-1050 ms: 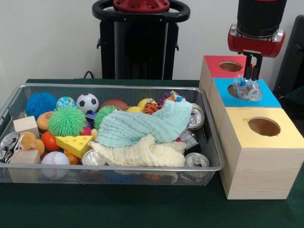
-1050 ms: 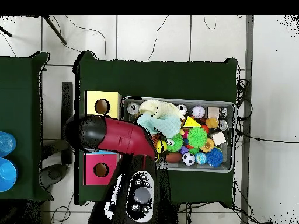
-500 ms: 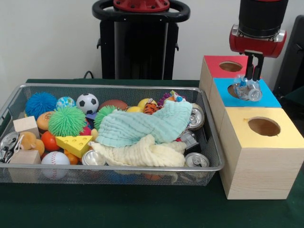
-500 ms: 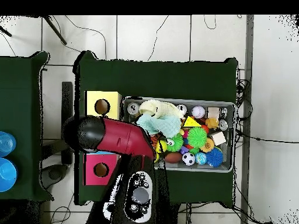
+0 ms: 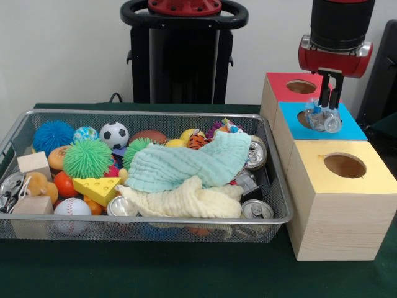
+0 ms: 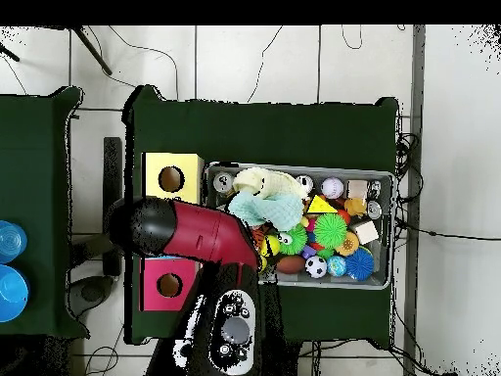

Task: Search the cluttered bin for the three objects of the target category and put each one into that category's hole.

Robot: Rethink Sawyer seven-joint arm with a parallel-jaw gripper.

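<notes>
One crushed plastic bottle [image 5: 325,119] sat gripped in our claw [image 5: 329,107], with the blue box [image 5: 322,121] directly below its hole.

Crushed clear plastic bottle held tilted over the blue box's hole [image 5: 306,118], cans [image 5: 256,209] in the bin [image 5: 273,218]

— What do we see at the boxes?
— Our tool [image 5: 329,99] hangs over the blue box [image 5: 322,124], its two dark fingers [image 5: 324,92] pointing down, closed on a crumpled plastic bottle [image 5: 324,118] beside the blue box's hole.
— And its neighbours?
— We see a red box [image 5: 296,87] behind and a yellow box [image 5: 338,198] in front, touching in a row.
— The bin?
— The mesh bin [image 5: 142,220] on our green surface [image 5: 124,273] holds balls, a teal cloth [image 5: 186,164], a cream cloth [image 5: 186,200] and cans.
</notes>
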